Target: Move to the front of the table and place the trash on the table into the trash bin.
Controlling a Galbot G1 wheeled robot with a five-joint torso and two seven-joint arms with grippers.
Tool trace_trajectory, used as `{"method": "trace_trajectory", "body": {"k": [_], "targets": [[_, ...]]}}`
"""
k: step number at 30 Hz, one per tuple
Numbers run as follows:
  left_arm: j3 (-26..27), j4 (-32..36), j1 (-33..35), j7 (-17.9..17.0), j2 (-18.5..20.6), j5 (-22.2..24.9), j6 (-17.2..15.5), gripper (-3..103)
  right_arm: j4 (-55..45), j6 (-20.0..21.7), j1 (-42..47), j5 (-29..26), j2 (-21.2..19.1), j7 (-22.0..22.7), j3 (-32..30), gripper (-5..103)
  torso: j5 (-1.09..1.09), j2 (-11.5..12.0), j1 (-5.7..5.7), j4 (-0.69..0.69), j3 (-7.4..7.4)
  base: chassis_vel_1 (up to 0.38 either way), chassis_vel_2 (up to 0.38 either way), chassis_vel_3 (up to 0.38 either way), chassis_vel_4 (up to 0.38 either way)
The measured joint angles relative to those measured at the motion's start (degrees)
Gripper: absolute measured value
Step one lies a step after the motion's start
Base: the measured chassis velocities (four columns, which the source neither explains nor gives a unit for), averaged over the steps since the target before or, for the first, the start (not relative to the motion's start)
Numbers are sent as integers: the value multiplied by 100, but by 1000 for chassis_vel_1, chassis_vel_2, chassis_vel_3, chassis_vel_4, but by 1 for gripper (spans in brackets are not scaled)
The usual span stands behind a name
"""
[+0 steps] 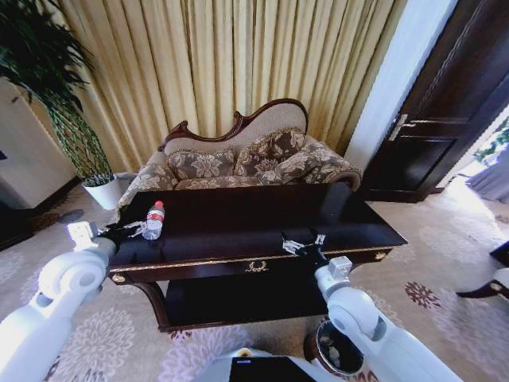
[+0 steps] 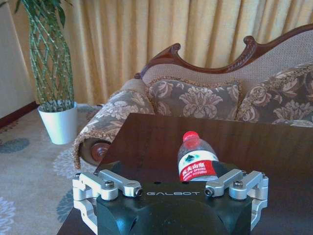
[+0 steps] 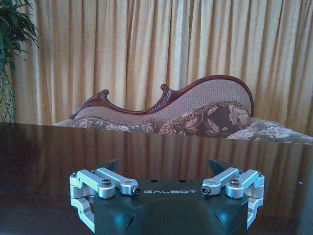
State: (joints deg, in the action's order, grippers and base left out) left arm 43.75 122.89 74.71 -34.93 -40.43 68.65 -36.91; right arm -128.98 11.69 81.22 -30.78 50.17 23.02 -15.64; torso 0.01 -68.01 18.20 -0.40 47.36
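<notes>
My L gripper (image 2: 171, 188) was open at the surface (image 1: 254, 215) left end, jaws short of the red-capped water bottle (image 2: 196, 159), not clamped. R gripper (image 1: 305, 245) was open over front edge. Trash bin (image 1: 338, 348) sat on floor by my R arm.

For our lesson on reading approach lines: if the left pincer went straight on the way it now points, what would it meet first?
Most likely the water bottle, which stands upright on the table directly ahead of the left pincer, beyond its open fingers. Exact depth is hard to judge.
</notes>
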Motion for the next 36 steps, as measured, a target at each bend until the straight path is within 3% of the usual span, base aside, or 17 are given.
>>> {"method": "trace_trajectory", "body": {"k": [14,30,36], "targets": [[-258,-19,-243,-180,163,396,-145,100,87,-13,-112,-67,-95,-11,91,100,1,0,0,0,0,0,0,0,0],[-365,-282,-283,-33,146,293,-158,100,296,-36,-541,-218,-220,16,453,100,0,0,0,1,0,0,0,0,0],[-361,-314,-354,214,238,187,-16,100,332,-38,-705,-326,-271,49,545,100,1,0,0,0,0,0,0,0,0]]}}
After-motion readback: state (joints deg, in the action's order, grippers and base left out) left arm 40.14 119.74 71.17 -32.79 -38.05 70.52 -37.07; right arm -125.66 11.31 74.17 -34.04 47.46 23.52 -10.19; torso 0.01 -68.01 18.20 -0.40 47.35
